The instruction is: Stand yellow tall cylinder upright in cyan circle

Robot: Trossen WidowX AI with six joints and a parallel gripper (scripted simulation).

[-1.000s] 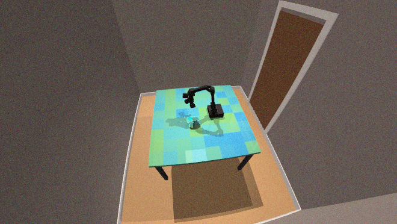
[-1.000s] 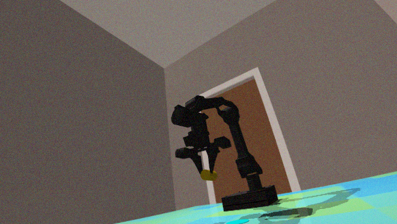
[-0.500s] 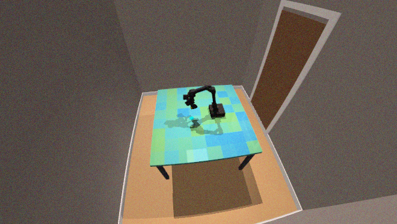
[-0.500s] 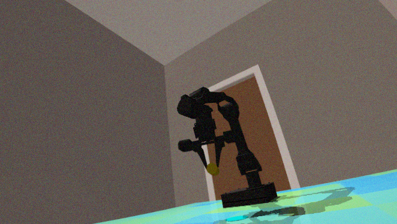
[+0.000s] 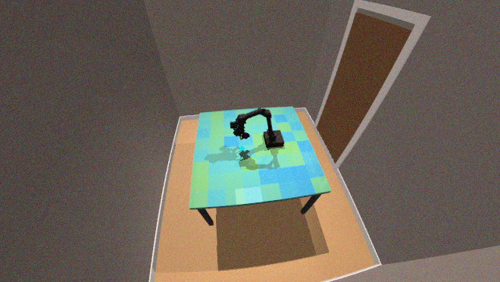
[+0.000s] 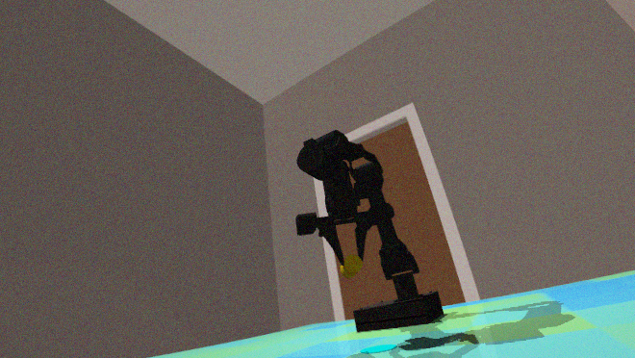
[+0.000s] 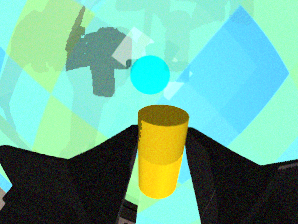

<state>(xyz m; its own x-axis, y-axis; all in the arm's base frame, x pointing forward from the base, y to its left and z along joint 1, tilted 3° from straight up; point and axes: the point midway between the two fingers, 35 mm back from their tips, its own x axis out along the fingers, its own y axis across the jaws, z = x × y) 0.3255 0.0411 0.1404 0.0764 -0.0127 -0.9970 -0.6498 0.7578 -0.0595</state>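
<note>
The yellow cylinder (image 5: 241, 138) (image 6: 352, 268) (image 7: 161, 150) is held in the air, well above the table. In the exterior view its round end faces the camera, so it is not upright; its exact tilt is hard to tell. My gripper (image 6: 352, 262) (image 7: 162, 132) is shut on it, one finger on each side. The flat cyan circle (image 5: 242, 148) (image 6: 379, 348) (image 7: 150, 75) lies on the table below, and in the wrist view it shows just beyond the cylinder's dark end face. In the top view the fingers are too small to make out.
The patchwork table (image 5: 216, 186) carries the arm's dark base (image 5: 273, 139) (image 6: 399, 312), to the right of the circle in the top view. Shadows of the arm fall on the table around the circle. A door (image 5: 373, 83) (image 6: 414, 192) stands in the wall behind.
</note>
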